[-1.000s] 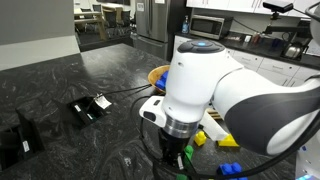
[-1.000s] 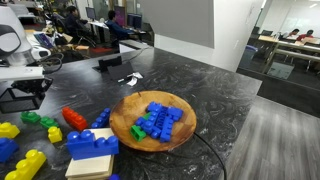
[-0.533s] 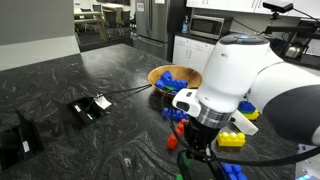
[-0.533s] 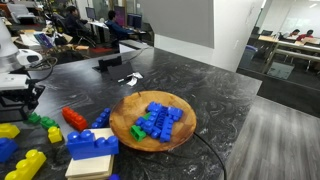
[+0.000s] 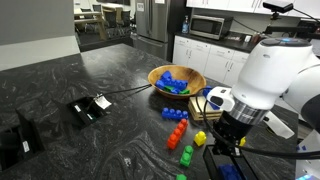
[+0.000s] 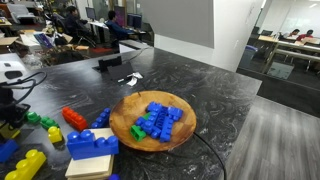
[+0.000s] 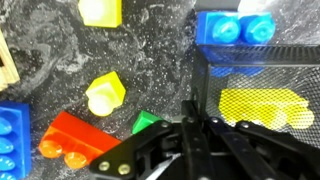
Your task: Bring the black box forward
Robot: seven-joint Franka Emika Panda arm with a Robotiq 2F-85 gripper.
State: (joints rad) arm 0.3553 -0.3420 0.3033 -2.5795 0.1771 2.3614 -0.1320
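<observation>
One pinch: my claw (image 7: 197, 122) looks closed on the thin wall of the black box (image 7: 262, 62), beside a blue brick (image 7: 235, 27) on the table (image 7: 150, 45), a grip for carrying it forward.

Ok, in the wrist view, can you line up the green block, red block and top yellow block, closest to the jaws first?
1. green block, just left of the jaws.
2. red block, farther left, low down.
3. top yellow block, far up at the top edge.
</observation>
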